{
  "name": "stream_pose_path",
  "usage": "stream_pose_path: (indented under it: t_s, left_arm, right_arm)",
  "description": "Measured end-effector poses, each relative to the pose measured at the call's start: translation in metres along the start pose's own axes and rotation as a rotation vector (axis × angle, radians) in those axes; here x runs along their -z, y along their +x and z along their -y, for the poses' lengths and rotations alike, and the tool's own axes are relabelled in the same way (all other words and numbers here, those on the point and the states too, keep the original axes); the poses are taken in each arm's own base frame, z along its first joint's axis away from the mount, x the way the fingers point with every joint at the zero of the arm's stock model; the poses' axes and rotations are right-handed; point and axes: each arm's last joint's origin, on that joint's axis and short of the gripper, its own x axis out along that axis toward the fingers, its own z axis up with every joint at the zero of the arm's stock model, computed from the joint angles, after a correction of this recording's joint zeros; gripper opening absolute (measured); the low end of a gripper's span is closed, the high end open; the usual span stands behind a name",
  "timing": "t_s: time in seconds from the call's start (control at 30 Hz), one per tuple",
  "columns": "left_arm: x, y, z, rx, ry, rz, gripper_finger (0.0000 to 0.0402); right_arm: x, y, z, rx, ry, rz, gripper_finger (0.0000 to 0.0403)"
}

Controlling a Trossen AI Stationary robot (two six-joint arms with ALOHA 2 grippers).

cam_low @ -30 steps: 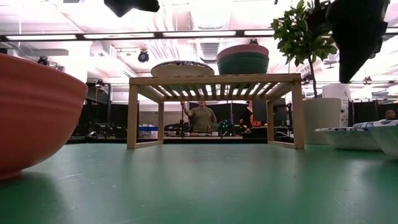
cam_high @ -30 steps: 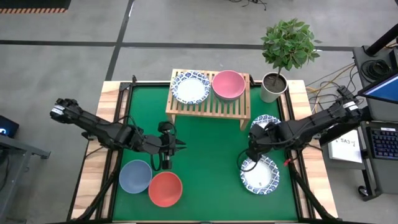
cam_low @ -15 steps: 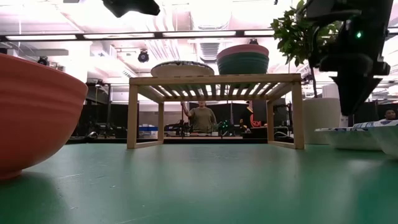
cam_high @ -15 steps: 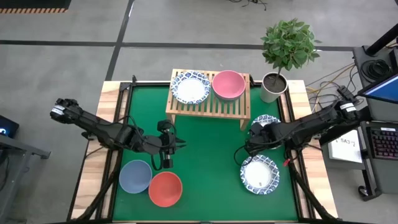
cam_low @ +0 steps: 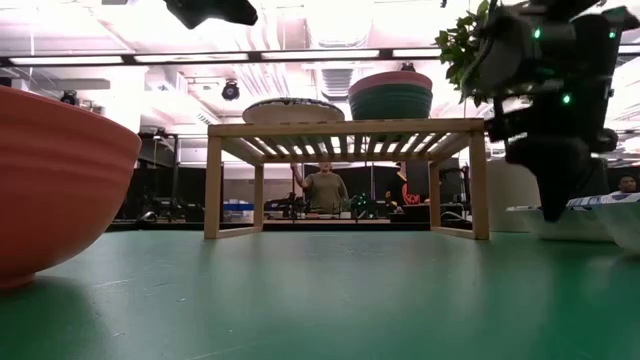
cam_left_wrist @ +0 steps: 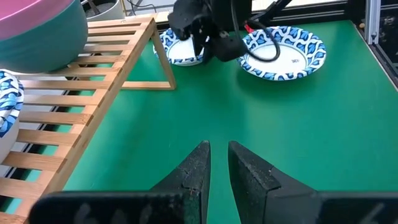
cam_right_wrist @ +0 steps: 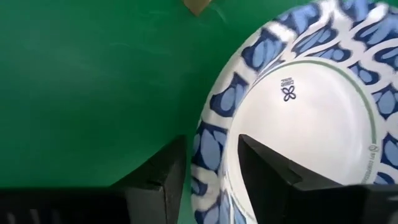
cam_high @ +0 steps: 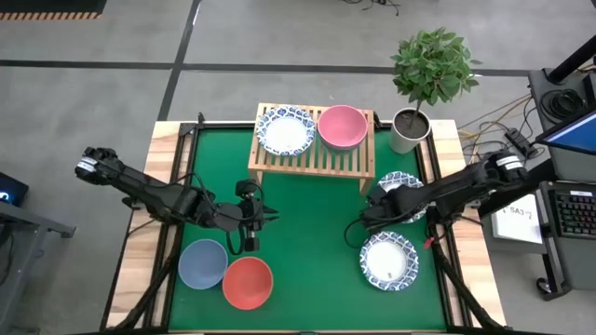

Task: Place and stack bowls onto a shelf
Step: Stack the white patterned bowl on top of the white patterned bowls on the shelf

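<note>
The shelf [cam_high: 312,160] stands at the table's far middle. It carries a patterned bowl [cam_high: 285,131] and a pink bowl [cam_high: 343,127] nested in a dark green one [cam_low: 391,102]. Another patterned bowl [cam_high: 402,179] rests on the mat beside the shelf's right leg. My right gripper [cam_right_wrist: 211,140] is open over its rim [cam_right_wrist: 205,168], one finger outside [cam_right_wrist: 163,177] and one over the inside [cam_right_wrist: 267,168]. A further patterned bowl [cam_high: 389,261] lies nearer. Blue-grey [cam_high: 203,263] and red [cam_high: 248,282] bowls sit near left. My left gripper [cam_left_wrist: 219,146] hovers shut beside them, holding nothing.
A potted plant [cam_high: 408,128] stands at the far right corner, just right of the shelf. The shelf's near right leg [cam_right_wrist: 199,5] is close to my right gripper. Open green mat [cam_high: 307,242] lies between the two arms. People show in the room beyond the table.
My right gripper has come down at the rim of the patterned bowl by the shelf leg. The nearer bowl has stayed where it was on the mat.
</note>
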Motion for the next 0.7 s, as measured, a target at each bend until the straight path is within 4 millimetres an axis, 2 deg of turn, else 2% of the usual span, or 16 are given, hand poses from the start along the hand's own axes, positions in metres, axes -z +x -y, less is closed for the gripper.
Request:
stream_pose_path:
  t_s: [0.2, 0.3, 0.37, 0.53, 0.7]
  left_arm:
    - [0.0, 0.0, 0.0, 0.0, -0.015, 0.001, 0.0039]
    - [0.0, 0.0, 0.0, 0.001, -0.028, 0.001, 0.0039]
    - [0.0, 0.0, 0.001, 0.003, -0.032, 0.003, 0.0039]
    - [-0.001, -0.001, 0.003, 0.011, -0.021, 0.016, 0.0039]
    - [-0.002, -0.003, 0.006, 0.023, -0.002, 0.026, 0.0039]
  right_arm:
    - [0.001, 0.01, -0.005, 0.054, -0.038, -0.022, 0.0076]
    - [-0.001, 0.006, -0.006, 0.045, -0.059, -0.038, 0.0031]
    - [-0.003, -0.001, -0.007, 0.025, -0.066, -0.051, 0.0017]
    - [-0.008, -0.036, -0.005, 0.002, -0.104, -0.076, 0.0014]
    - [-0.017, -0.086, -0.012, -0.216, -0.222, -0.096, 0.0013]
